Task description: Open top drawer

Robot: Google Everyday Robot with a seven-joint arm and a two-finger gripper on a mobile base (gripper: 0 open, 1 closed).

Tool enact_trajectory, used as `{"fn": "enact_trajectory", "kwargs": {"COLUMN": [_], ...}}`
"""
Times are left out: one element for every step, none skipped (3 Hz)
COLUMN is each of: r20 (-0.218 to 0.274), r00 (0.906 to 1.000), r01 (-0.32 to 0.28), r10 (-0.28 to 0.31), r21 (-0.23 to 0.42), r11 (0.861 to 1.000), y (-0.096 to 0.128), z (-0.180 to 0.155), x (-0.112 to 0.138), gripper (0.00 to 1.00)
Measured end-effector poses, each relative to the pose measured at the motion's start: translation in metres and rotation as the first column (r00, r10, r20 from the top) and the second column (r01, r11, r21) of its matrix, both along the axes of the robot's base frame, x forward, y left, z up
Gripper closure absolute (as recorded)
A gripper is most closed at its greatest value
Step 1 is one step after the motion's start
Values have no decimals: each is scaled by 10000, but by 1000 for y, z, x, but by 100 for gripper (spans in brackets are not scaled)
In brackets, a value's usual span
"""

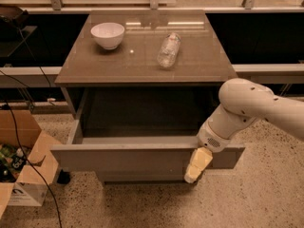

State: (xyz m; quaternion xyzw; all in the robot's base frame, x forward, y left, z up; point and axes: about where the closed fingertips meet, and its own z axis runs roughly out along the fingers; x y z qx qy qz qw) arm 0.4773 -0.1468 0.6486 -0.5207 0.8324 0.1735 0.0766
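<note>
The top drawer [137,158] stands pulled well out beneath the desk [95,65], front panel nearest. The gripper [198,165] hangs at the panel's right end; whether it grips cannot be told. Stiff, smooth, handleless, probably light on its slides: the top edge offers the hold.

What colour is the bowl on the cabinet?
White bowl, clear in the camera view; the gripper hangs at the open top drawer front.
</note>
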Motion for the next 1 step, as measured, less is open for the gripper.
{"fn": "enact_trajectory", "kwargs": {"r20": [0], "r00": [10000], "r01": [-2], "r10": [2], "r21": [0], "r11": [10000], "y": [0], "z": [1], "x": [0], "gripper": [0]}}
